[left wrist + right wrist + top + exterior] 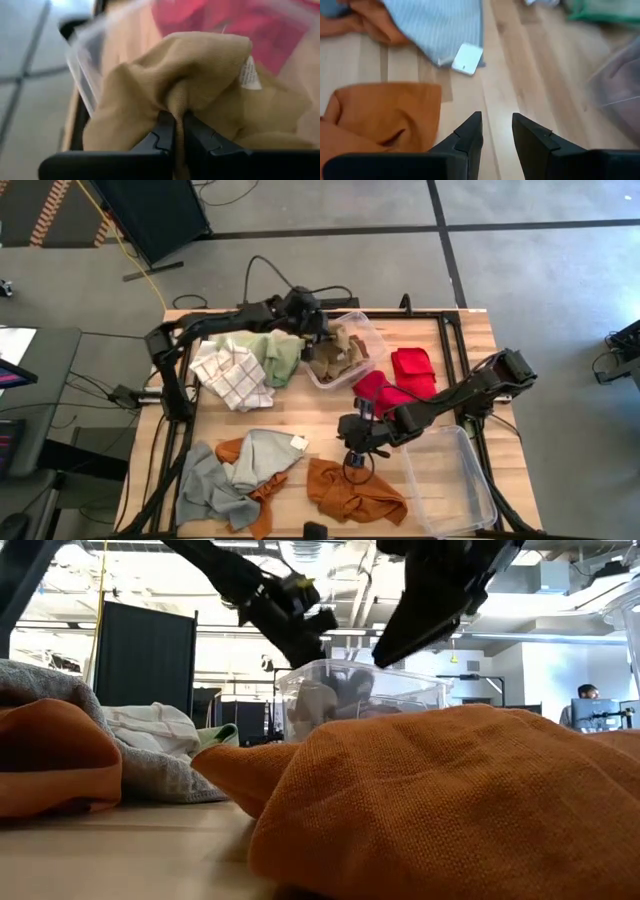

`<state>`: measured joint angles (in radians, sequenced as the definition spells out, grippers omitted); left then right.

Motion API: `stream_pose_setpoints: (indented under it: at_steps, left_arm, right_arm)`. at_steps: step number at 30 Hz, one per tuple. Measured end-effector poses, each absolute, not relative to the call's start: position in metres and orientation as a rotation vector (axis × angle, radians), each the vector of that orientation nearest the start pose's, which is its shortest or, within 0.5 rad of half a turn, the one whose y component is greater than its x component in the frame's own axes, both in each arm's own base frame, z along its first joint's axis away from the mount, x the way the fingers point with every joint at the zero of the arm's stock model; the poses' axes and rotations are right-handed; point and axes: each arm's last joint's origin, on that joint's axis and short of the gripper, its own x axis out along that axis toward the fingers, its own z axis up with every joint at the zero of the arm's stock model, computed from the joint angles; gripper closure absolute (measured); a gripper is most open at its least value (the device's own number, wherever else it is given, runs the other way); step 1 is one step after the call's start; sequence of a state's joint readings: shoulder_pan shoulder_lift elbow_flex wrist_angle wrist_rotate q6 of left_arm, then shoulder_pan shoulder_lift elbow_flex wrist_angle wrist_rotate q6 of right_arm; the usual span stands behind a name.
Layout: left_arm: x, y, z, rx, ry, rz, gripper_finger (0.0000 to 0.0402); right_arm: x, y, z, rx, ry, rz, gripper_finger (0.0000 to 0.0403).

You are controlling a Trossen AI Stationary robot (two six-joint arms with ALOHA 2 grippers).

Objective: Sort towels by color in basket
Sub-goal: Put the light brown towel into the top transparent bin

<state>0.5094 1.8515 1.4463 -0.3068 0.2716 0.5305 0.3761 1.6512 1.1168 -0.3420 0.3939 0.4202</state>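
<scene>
A tan towel [190, 85] is pinched between the closed fingers [162, 137] of the left gripper [318, 332] and is held over the clear bin [362, 328] at the far middle of the table [455, 340]. More tan cloth [340, 362] is seen lying inside that bin. In the left wrist view a white tag [248, 74] is visible on the held towel, and red is seen through the bin wall behind it.

Two red towels [400, 380] are laid just beside the bin, on its right. On the bin's left a pale green towel [280, 355] is found touching a white-checked towel [232, 372]. Near the front left a grey towel [225, 480] is heaped over a rust orange towel [258, 505], a white label [298, 443] showing at the grey towel's edge. A second orange towel [350, 492] is crumpled at the front middle; it fills the foreground of the low view.

The right gripper [357, 450] is positioned well above bare wood, just beside the far edge of that second orange towel. Its fingers [470, 135] are seen apart, with nothing between them. An empty clear tub [450, 480] is set at the front right, near the right arm.
</scene>
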Motion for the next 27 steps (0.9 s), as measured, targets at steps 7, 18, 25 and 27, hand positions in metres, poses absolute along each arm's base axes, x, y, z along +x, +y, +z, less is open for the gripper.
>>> stream_pose_setpoints:
  at_steps: [7, 18, 25, 27]
  left_arm:
    - [0.367, 0.210, 0.233, 0.113, 0.806, 0.017, 0.0381]
    - [0.355, 0.200, 0.269, 0.154, 0.794, 0.017, 0.0281]
    - [0.346, 0.181, 0.305, 0.186, 0.738, 0.004, 0.0212]
    - [0.340, 0.174, 0.319, 0.199, 0.712, 0.001, 0.0201]
  right_arm:
    - [0.311, 0.113, 0.240, 0.043, 0.747, -0.230, 0.0269]
    - [0.288, 0.108, 0.270, 0.032, 0.690, -0.258, 0.0269]
    - [0.275, 0.114, 0.281, 0.002, 0.682, -0.219, 0.0268]
    - [0.272, 0.120, 0.280, -0.020, 0.687, -0.193, 0.0266]
